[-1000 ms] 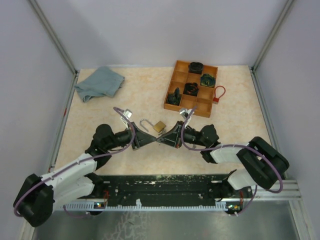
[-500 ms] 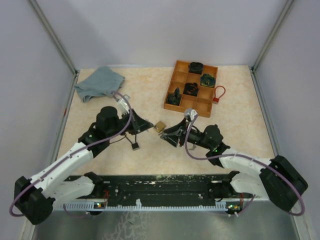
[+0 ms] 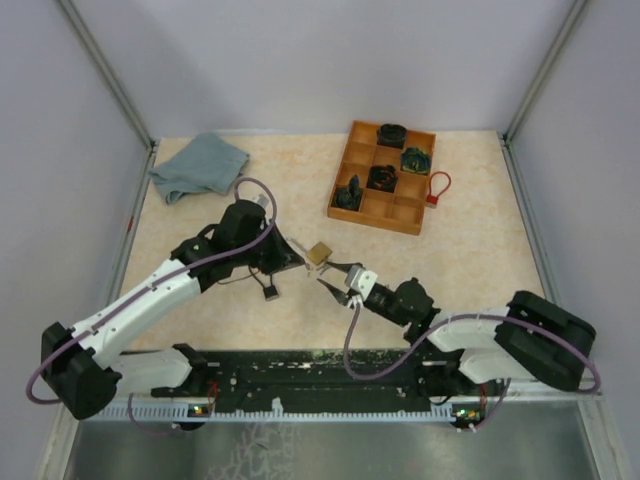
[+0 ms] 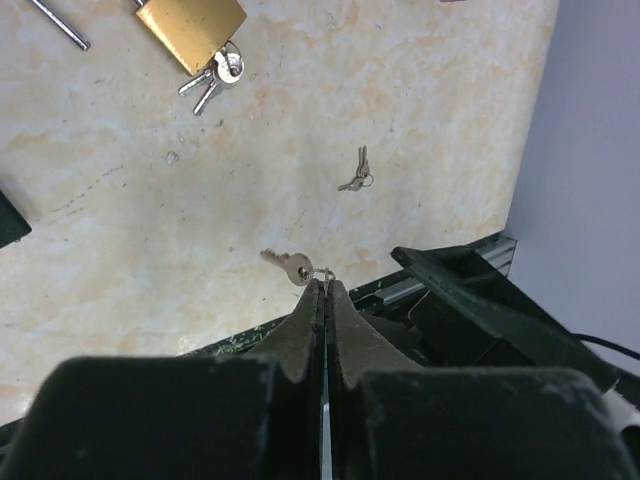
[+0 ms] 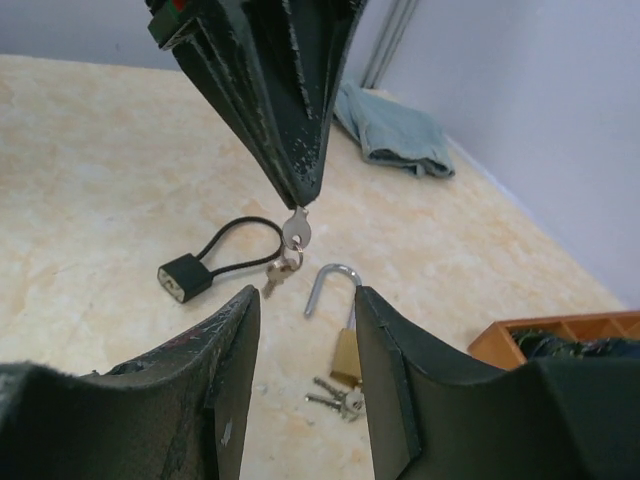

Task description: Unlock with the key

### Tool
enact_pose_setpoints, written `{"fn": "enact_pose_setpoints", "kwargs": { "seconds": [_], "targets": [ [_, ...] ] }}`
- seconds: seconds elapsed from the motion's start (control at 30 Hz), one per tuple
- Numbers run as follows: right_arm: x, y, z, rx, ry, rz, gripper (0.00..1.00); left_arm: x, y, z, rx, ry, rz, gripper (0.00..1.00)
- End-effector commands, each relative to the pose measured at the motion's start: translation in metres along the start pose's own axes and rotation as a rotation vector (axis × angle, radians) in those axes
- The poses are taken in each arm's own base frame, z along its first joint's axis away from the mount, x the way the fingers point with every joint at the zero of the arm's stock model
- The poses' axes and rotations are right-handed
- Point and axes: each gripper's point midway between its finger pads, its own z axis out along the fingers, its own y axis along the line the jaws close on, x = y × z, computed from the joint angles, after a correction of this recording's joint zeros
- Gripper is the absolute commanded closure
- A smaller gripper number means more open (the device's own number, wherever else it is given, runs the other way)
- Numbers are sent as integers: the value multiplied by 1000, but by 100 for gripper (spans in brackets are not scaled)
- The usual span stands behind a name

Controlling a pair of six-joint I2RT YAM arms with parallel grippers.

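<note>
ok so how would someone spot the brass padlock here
From the orange tray, come toward the middle of the table. The brass padlock lies there: gold, steel shackle open, keys at its base, unlike the black cable lock nearby.

Bright, soft, even light throws only faint shadows, and both wrist views go slightly blurred up close

a small silver key (image 5: 297, 232) is held in the closed tips of the left gripper (image 5: 300, 195), a second key hanging from it by the ring. nearby, a brass padlock (image 5: 345, 352) lies flat on the table (image 5: 100, 150), shackle sprung open, spare keys (image 5: 335, 397) at its base.
</note>
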Motion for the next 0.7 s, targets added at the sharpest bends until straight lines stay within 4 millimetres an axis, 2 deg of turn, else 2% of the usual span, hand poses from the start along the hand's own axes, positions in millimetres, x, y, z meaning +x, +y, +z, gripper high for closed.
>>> {"fn": "enact_pose_setpoints", "kwargs": {
  "seconds": [0.0, 0.1, 0.4, 0.67],
  "targets": [
    [-49, -21, 6, 148, -212, -237, 57, -3, -4, -7, -7, -33, -71, 100],
    [-46, -12, 15, 125, -224, -272, 57, -5, -3, -9, -14, -48, -80, 100],
    [-48, -4, 32, 129, -239, -282, 61, 1, -3, -6, -12, -17, -95, 100],
    [-36, 1, 44, 134, -206, -277, 65, 5, -6, -4, 3, -8, -105, 100]
  ]
}}
